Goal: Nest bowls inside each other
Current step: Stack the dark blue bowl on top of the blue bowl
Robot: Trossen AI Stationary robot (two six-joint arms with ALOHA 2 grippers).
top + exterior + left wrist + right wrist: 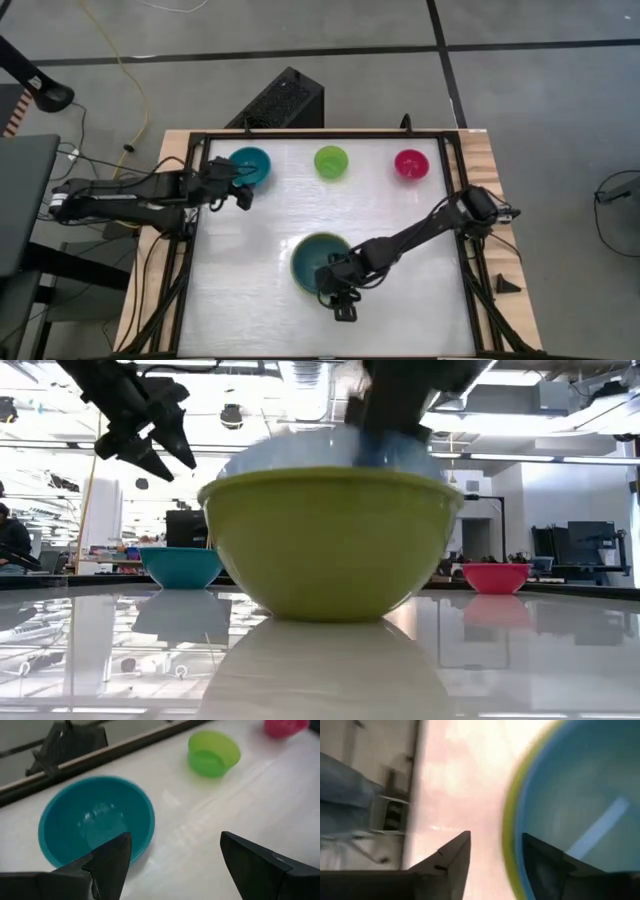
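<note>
The right gripper [340, 297] is sitting at the near edge of the big olive-green bowl [330, 540], its fingers parted and straddling the rim, one finger outside and the other over the inside. Nothing is pinched between them. The light blue bowl [580, 805] is lying inside the olive one, just beyond the inner finger, so this pair is looking nested already, and the parted fingers read to me as a letting-go rather than a grab.

The left gripper [236, 183] is hanging above the table with its fingers spread wide and holding nothing. The teal bowl [95, 820] is sitting right below and ahead of it, close enough that it seems lined up as the next pick. Farther out past that gripper, the small lime-green bowl [212, 752] is standing alone, and beyond it the little magenta-red bowl [285, 727], both untouched, well apart from each other and from the stacked pair.
</note>
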